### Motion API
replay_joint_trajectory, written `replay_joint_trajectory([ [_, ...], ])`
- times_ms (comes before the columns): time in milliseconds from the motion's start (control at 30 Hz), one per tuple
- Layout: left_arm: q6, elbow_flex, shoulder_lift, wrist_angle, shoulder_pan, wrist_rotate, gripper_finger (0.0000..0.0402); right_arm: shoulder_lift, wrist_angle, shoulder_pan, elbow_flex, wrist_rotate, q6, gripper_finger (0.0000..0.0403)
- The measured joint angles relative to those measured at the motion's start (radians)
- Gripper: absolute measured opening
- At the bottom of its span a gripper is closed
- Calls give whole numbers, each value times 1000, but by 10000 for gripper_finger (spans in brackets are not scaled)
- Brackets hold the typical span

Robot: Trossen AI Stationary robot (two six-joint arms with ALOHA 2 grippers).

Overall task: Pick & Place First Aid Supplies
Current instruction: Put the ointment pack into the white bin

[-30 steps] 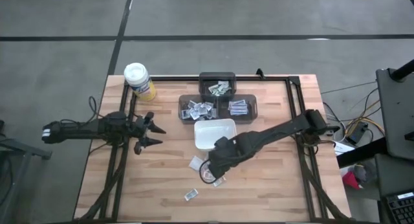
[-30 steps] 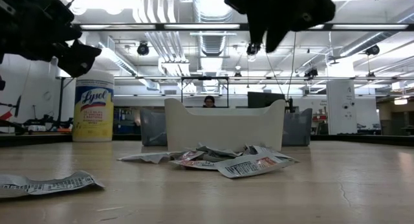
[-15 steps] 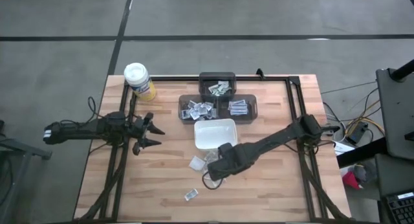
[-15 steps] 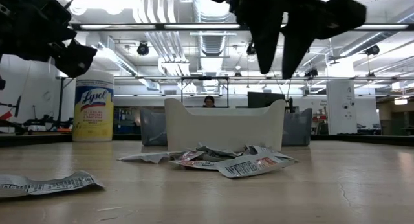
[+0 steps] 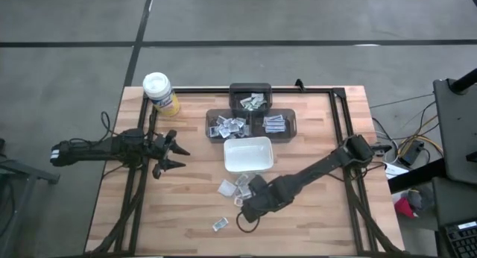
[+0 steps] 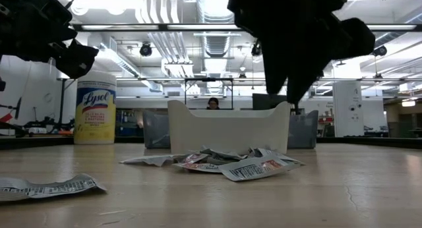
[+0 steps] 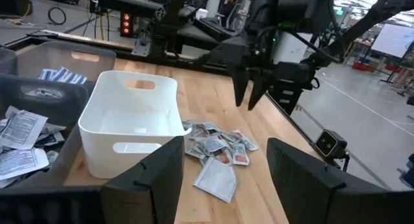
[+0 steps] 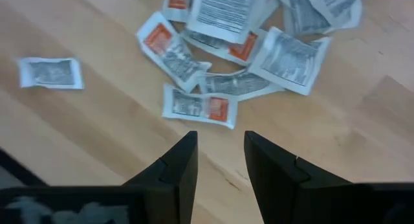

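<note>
The first aid supplies lie in a loose pile of small flat packets on the wooden table, just in front of the white dish. One more packet lies alone nearer the front edge. My right gripper points steeply down, open, above bare wood at the pile's near side, with a red-printed packet just beyond its tips. It touches nothing and shows dark above the pile in the low view. My left gripper waits open at the table's left, raised and about level.
A yellow canister with a white lid stands at the far left corner. Three dark bins holding packets sit behind the white dish. Black frame rails run along the table's left and right sides. Bare wood lies right of the pile.
My right gripper has come down and moved toward the table's near edge, from above the pile to its near side. The packets have not moved.
</note>
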Motion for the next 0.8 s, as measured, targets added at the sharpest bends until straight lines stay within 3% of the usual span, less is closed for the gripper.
replay_joint_trajectory([
  [800,-14,0,0,0,0,4,216,0,115,18,-94,-25,290,123],
])
